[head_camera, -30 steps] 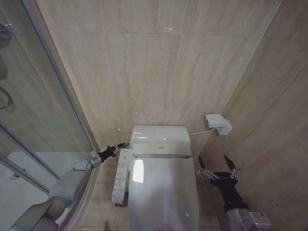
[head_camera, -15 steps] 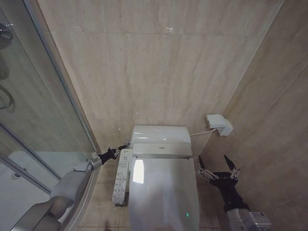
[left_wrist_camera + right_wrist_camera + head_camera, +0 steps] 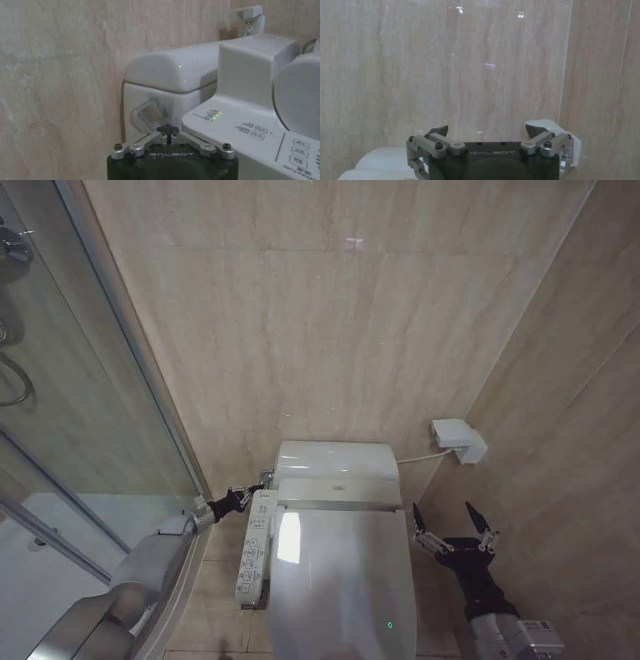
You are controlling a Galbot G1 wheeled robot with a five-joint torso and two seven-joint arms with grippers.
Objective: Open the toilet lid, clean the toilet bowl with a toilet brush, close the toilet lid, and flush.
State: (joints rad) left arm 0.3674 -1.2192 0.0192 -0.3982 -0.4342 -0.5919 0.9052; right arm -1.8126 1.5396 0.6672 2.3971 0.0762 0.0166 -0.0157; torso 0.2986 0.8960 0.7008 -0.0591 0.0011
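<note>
my left claw (image 3: 246,496) is clenched, its tips pinched together at the flush lever (image 3: 148,117) on the left side of the tank (image 3: 333,462), just behind the control panel (image 3: 254,545). my right claw (image 3: 452,528) hangs released, fingers spread, beside the toilet's right edge, apart from it. the toilet lid (image 3: 340,580) lies closed over the toilet bowl, a green light near its front edge.

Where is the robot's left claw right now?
In the head view the left gripper is shut, on the toilet's left side beside the tank, just behind the button panel. The left wrist view shows it at the clear flush lever.
</note>
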